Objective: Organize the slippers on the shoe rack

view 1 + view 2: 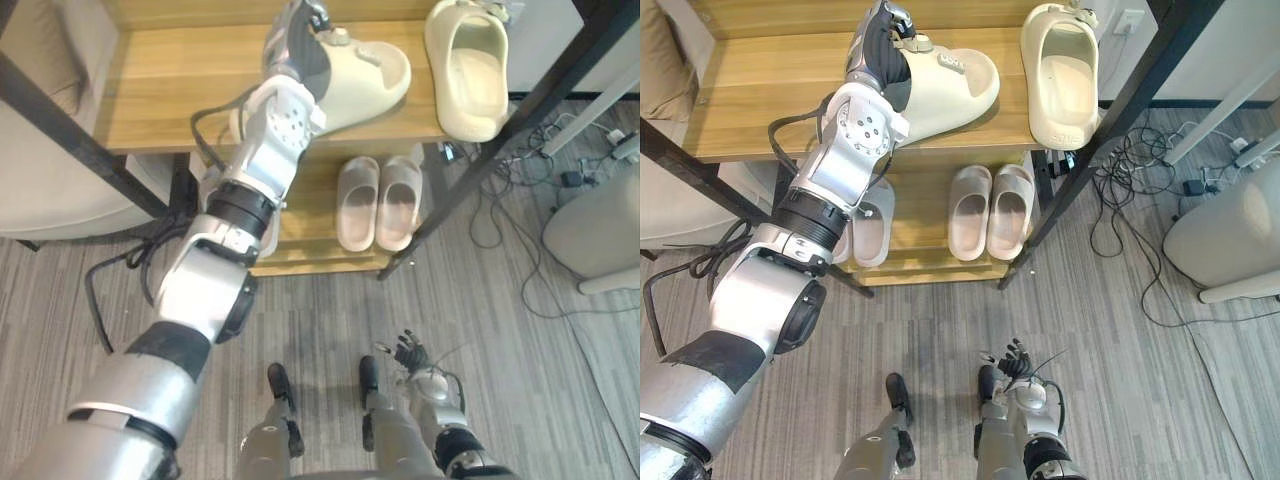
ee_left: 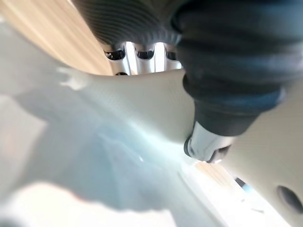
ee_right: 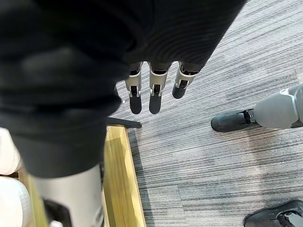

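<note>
On the wooden top shelf (image 1: 170,80) a cream slipper (image 1: 370,75) lies sideways, toe to the right. My left hand (image 1: 300,40) is at its heel end; in the left wrist view the fingers (image 2: 142,52) curl over the slipper's edge (image 2: 118,142) and the thumb (image 2: 208,144) presses on it. The second cream slipper (image 1: 468,70) lies at the shelf's right end, heel toward me. A pale pink pair (image 1: 380,200) stands side by side on the lower shelf, and another pale slipper (image 1: 872,225) sits left of it. My right hand (image 1: 410,355) hangs low over the floor with straight fingers (image 3: 150,90).
Black slanted frame posts (image 1: 520,130) run along the rack's right side. Loose cables (image 1: 520,200) lie on the carpet to the right, beside a white rounded object (image 1: 600,230). A pale upholstered seat (image 1: 50,170) stands left of the rack.
</note>
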